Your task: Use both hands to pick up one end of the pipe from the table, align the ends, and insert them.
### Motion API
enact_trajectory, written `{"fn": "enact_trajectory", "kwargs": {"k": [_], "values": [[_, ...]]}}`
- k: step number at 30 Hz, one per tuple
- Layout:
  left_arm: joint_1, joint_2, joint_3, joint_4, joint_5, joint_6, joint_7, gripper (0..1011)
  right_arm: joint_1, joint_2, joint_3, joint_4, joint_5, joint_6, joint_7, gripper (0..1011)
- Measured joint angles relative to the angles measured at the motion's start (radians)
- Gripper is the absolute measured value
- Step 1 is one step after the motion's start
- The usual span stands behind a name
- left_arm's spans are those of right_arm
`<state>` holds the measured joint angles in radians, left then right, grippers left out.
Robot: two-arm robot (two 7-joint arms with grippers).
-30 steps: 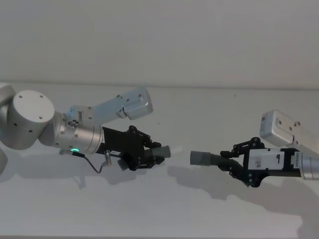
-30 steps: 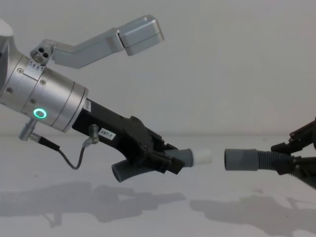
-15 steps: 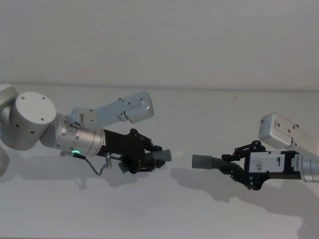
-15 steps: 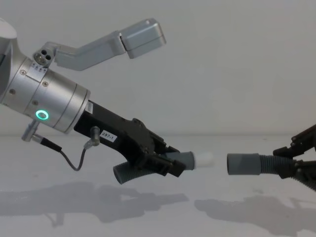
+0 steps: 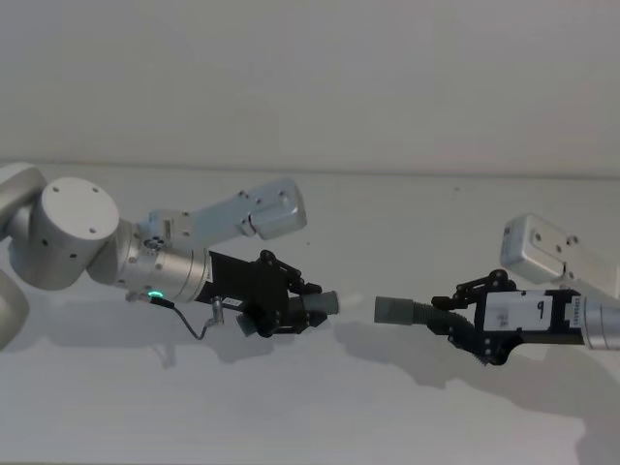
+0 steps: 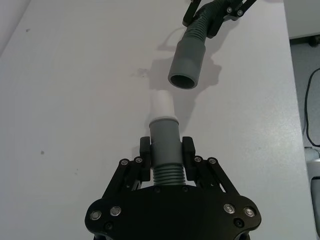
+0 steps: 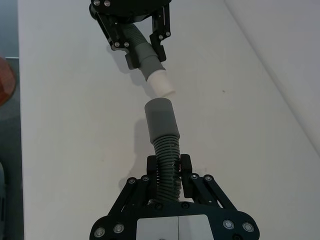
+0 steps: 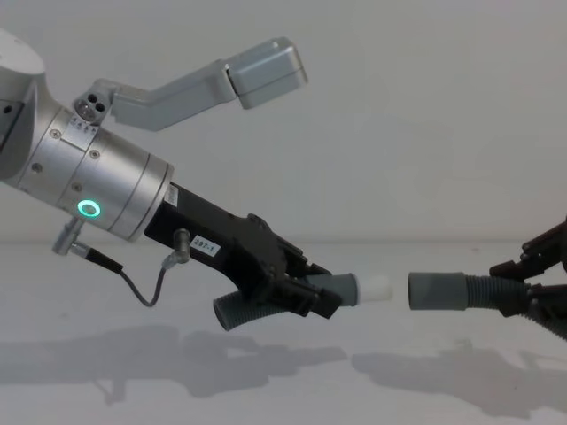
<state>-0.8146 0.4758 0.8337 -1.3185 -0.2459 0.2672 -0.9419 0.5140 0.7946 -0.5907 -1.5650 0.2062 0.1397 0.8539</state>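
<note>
My left gripper (image 5: pixel 295 308), on the silver wrist with the green ring, is shut on one ribbed grey pipe piece (image 8: pixel 239 312). That piece's grey cuff with a white tip (image 8: pixel 376 288) points right. My right gripper (image 5: pixel 453 322) is shut on the ribbed part of the other pipe piece (image 5: pixel 426 315), and its plain grey cuff (image 8: pixel 436 290) points left. Both pieces hang above the white table (image 5: pixel 387 407). The two ends face each other, nearly in line, with a small gap between them. In the left wrist view the white tip (image 6: pixel 161 105) sits just short of the open cuff mouth (image 6: pixel 182 80).
Shadows of both arms fall on the table below them. A pale wall rises behind the table's far edge (image 5: pixel 407 172). A reddish-brown object (image 7: pixel 5 80) lies off the table's side in the right wrist view.
My left arm has moved right with its pipe piece, so the gap between the white tip and the plain cuff has narrowed. The right gripper has barely shifted.
</note>
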Motion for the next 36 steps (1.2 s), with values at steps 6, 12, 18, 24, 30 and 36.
{"fn": "enact_trajectory", "kwargs": {"k": [6,12,18,24,30,36], "values": [[-0.008,-0.006,0.007,0.012,-0.002,-0.006,-0.001,360,0.008,-0.005,-0.006,0.010,0.004,0.008,-0.002,274],[-0.016,-0.010,0.014,0.023,-0.004,-0.010,-0.002,360,0.016,-0.009,-0.014,0.020,0.007,0.013,-0.004,274],[-0.022,-0.012,0.020,0.031,-0.006,-0.014,-0.004,360,0.023,-0.012,-0.020,0.027,0.011,0.019,-0.004,274],[-0.027,-0.014,0.027,0.038,-0.010,-0.018,-0.005,360,0.028,-0.015,-0.024,0.032,0.015,0.022,-0.005,274],[-0.032,-0.015,0.033,0.044,-0.013,-0.022,-0.006,360,0.033,-0.017,-0.030,0.036,0.019,0.024,-0.006,274],[-0.037,-0.015,0.040,0.049,-0.016,-0.026,-0.008,360,0.037,-0.018,-0.035,0.038,0.024,0.026,-0.007,274]]}}
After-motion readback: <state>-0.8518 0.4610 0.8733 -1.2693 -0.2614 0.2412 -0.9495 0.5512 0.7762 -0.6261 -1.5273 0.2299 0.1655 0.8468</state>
